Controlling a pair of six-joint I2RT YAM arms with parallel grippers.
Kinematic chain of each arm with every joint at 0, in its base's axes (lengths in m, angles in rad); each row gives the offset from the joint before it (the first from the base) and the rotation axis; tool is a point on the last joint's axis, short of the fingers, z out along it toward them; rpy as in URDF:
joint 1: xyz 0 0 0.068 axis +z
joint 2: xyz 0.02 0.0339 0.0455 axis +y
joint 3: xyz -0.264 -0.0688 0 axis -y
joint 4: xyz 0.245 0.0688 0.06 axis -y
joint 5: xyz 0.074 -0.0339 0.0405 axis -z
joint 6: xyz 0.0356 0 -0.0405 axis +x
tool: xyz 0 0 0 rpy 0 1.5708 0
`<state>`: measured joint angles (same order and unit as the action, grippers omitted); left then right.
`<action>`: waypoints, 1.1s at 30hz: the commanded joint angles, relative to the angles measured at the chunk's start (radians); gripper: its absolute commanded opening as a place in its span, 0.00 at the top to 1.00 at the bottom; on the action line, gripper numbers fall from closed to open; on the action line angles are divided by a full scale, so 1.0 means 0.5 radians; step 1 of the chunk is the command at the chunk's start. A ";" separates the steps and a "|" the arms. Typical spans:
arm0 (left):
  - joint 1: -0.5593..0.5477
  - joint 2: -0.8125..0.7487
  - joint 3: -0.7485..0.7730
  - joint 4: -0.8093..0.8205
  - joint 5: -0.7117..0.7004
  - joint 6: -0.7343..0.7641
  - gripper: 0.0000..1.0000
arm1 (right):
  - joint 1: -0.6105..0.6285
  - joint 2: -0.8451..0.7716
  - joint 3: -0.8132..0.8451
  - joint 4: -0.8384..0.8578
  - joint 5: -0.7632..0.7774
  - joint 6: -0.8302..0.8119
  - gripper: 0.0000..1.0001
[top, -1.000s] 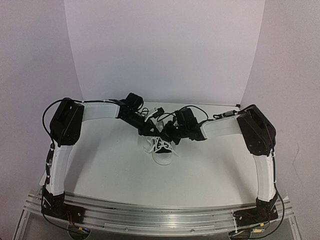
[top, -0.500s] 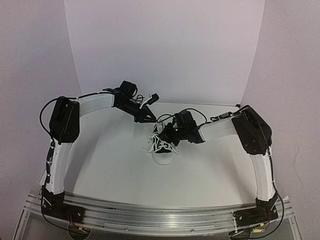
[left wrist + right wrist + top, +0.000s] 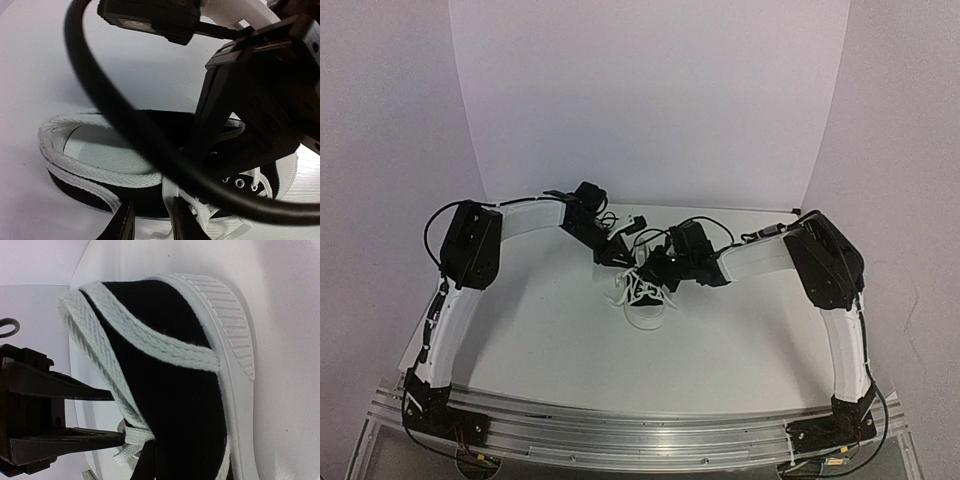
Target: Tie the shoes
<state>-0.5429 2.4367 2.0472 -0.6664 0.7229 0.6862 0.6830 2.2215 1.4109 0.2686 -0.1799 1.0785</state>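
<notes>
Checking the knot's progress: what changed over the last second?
The left gripper swung up and away from the shoe, then came back down beside it. The right gripper stayed at the shoe, shut on a lace; the shoe did not move.

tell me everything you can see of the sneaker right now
Black canvas sneaker with white ribbed rubber sole, white lining and flat white laces lying loose. It stands upright on the table, toe toward the arms. One lace runs through the left end effector; the right end effector meets the laces at its side.
</notes>
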 commanded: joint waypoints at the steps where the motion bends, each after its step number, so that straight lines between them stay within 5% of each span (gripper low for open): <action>1: -0.022 0.003 0.061 -0.089 0.026 0.048 0.77 | -0.015 -0.062 0.017 -0.081 0.047 -0.033 1.00; 9: 0.009 -0.107 -0.034 -0.125 0.360 0.044 0.66 | 0.008 -0.055 0.057 -0.106 0.010 -0.118 1.00; 17: 0.007 0.070 0.186 -0.208 0.182 -0.039 0.76 | 0.010 -0.041 0.089 -0.102 0.007 -0.165 1.00; 21: -0.008 0.071 0.194 -0.188 0.177 -0.058 0.96 | 0.011 -0.031 0.094 -0.101 0.000 -0.149 1.00; 25: -0.011 0.057 0.191 -0.251 0.147 -0.006 1.00 | 0.012 -0.043 0.089 -0.101 -0.004 -0.162 1.00; 33: -0.010 0.080 0.218 -0.272 0.100 -0.056 0.74 | 0.019 -0.079 0.072 -0.120 0.021 -0.157 1.00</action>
<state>-0.5460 2.4637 2.1071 -0.7954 0.7892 0.6766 0.6857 2.2189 1.4292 0.2330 -0.1837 1.0138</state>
